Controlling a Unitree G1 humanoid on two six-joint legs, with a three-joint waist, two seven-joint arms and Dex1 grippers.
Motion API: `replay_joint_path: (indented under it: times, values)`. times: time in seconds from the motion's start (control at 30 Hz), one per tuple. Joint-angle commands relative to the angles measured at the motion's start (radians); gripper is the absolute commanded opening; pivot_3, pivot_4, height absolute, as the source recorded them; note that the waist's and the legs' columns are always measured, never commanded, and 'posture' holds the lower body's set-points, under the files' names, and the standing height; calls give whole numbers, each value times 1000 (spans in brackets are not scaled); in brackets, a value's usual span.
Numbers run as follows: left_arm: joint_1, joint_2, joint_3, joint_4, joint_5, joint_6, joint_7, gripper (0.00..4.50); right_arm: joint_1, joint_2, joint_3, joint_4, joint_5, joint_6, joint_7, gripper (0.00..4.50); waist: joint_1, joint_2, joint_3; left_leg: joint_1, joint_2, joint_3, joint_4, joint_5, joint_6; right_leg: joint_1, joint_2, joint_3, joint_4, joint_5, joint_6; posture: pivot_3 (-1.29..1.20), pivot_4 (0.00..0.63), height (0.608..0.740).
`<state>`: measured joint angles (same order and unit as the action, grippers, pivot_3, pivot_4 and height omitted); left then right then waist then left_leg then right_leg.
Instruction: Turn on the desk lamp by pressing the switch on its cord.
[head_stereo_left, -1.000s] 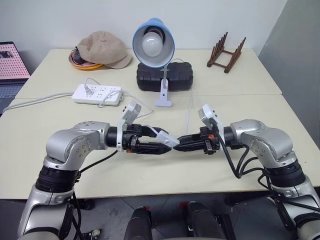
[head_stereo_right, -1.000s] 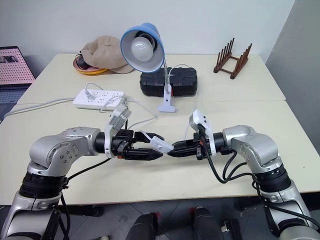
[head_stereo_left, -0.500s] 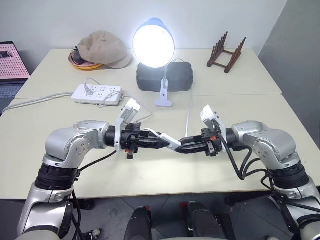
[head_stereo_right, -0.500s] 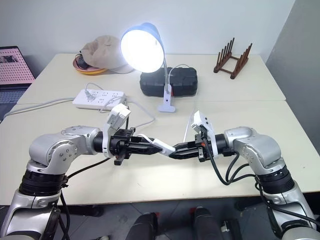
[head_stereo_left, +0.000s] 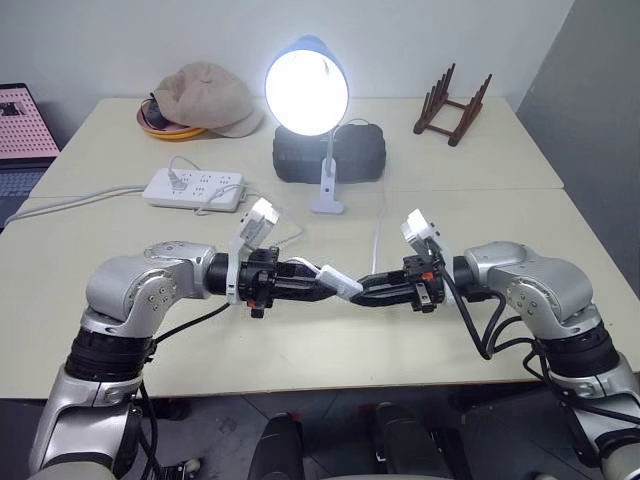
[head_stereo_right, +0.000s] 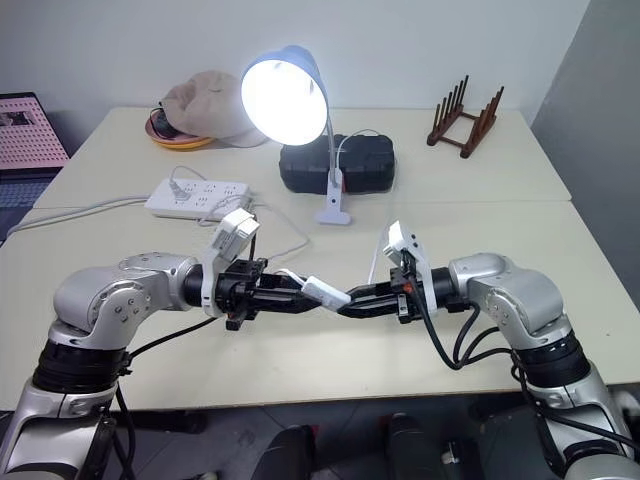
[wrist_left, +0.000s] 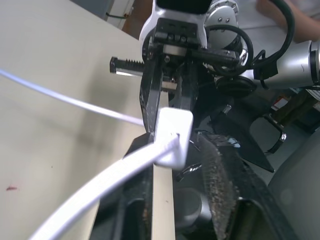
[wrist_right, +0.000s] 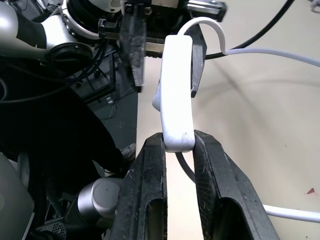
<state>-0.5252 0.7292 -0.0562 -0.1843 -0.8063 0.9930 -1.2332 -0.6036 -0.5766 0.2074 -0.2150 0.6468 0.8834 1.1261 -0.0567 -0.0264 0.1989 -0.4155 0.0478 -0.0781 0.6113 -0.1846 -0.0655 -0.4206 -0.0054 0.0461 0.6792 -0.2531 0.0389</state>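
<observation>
Clearly my right gripper (wrist_right: 178, 145) clamps one end of the small white oblong switch (wrist_right: 176, 90); it seems light, rigid, slippery, and my left gripper (head_stereo_left: 330, 284) sits loosely around it.

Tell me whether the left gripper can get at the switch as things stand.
Probably yes. The right gripper holds the switch by one end, up off the table, and the left gripper already has a finger either side of the far end, apart from it, with nothing between.

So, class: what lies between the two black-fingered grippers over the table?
The small white oblong switch on the thin white cord. The right gripper pinches one end; the left gripper flanks the other.
</observation>
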Motion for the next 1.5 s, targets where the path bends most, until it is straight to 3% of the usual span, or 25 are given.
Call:
replay_joint_path:
  times: [0.03, 0.17, 0.37, 0.57, 0.73, 1.0, 1.27, 1.5]
  values:
    - [36, 35, -3, -51, 20, -45, -18, 2505, -44, 4, -25, 32, -13, -33, -6, 377, 0, 0, 0, 0, 0, 0, 0, 0, 0, 0, 0, 0, 0, 0, 0, 0, 150, 740]
    - [74, 68, 24, -51, 56, -101, -5, 3288, -83, 7, 3, 114, -72, -95, 0, 377, 0, 0, 0, 0, 0, 0, 0, 0, 0, 0, 0, 0, 0, 0, 0, 0, 150, 740]
    - [84, 69, 131, -95, 72, -157, 109, 4449, -151, 30, 138, 381, -341, -340, -35, 377, 0, 0, 0, 0, 0, 0, 0, 0, 0, 0, 0, 0, 0, 0, 0, 0, 150, 740]
    - [88, 95, 158, -144, 150, -259, 169, 4481, -216, 95, 189, 690, -524, -586, -72, 377, 0, 0, 0, 0, 0, 0, 0, 0, 0, 0, 0, 0, -1, 0, 0, 0, 150, 740]
    - [134, 156, 125, -145, 254, -377, 135, 4481, -228, 131, 151, 742, -519, -655, -21, 377, -2, 0, 0, 0, 0, 1, -1, 0, 0, 0, 0, 0, 0, 0, 0, 0, 150, 740]
    - [88, 168, 98, -52, 309, -430, 102, 4500, -149, 71, 69, 516, -466, -598, 24, 2459, 3, 0, 0, 0, 0, 0, 0, 0, 0, 0, 0, 0, 0, 0, 0, 0, 150, 740]
    - [-15, 179, 49, 58, 350, -467, 21, 4500, -8, -112, -64, 134, -331, -375, 65, 4417, 9, 0, 0, -1, 0, 0, -1, 0, 0, 0, 0, 0, -1, 0, 0, 0, 150, 740]
    - [-68, 180, 34, 115, 365, -478, -21, 4500, 145, -237, -201, -129, -192, -193, 24, 4466, 6, 0, 0, -1, 0, 1, -1, 0, 0, 0, 0, 0, -1, 0, 0, 0, 150, 740]
